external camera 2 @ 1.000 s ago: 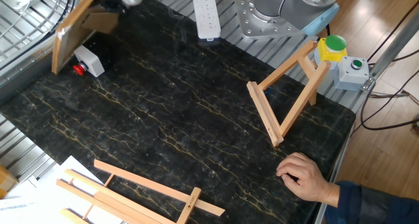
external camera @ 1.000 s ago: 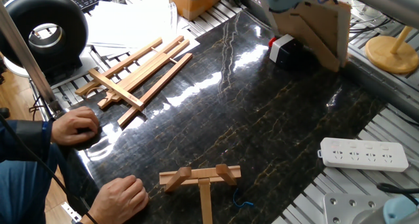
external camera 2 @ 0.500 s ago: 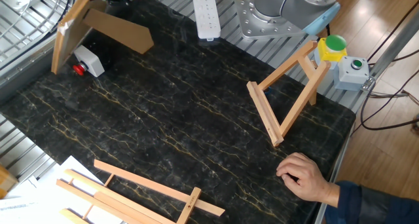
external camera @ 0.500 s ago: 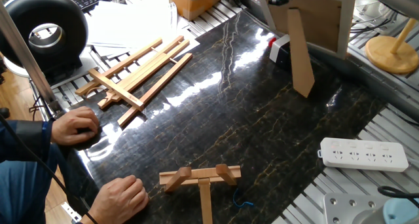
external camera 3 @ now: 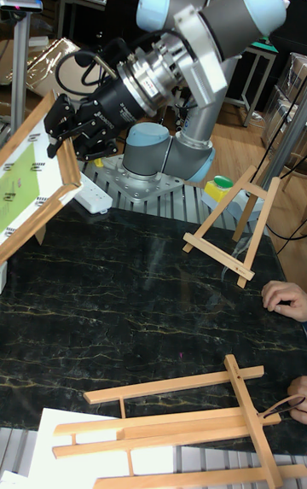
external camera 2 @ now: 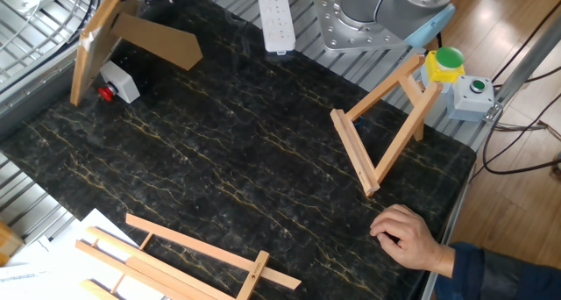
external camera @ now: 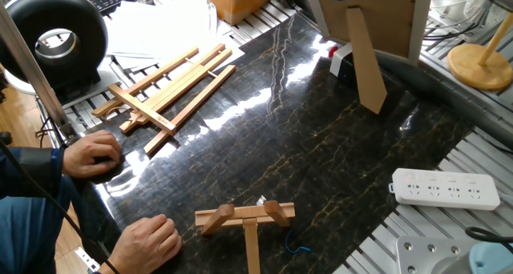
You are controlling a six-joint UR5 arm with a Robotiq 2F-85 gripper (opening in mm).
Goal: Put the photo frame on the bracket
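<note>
Marble tabletop (external camera: 321, 146); photo frame (external camera: 377, 22) top cropped

Photo frame (external camera: 377, 18): a second ago it sat low at the far edge of the desk (external camera: 304, 146), prop folded against the backing. It now hangs higher and more upright, with the fold-out prop (external camera: 365, 62) swung out and pointing down. The gripper (external camera 3: 78, 132) has apparently risen with it, though the grip itself is hard to make out.
</note>
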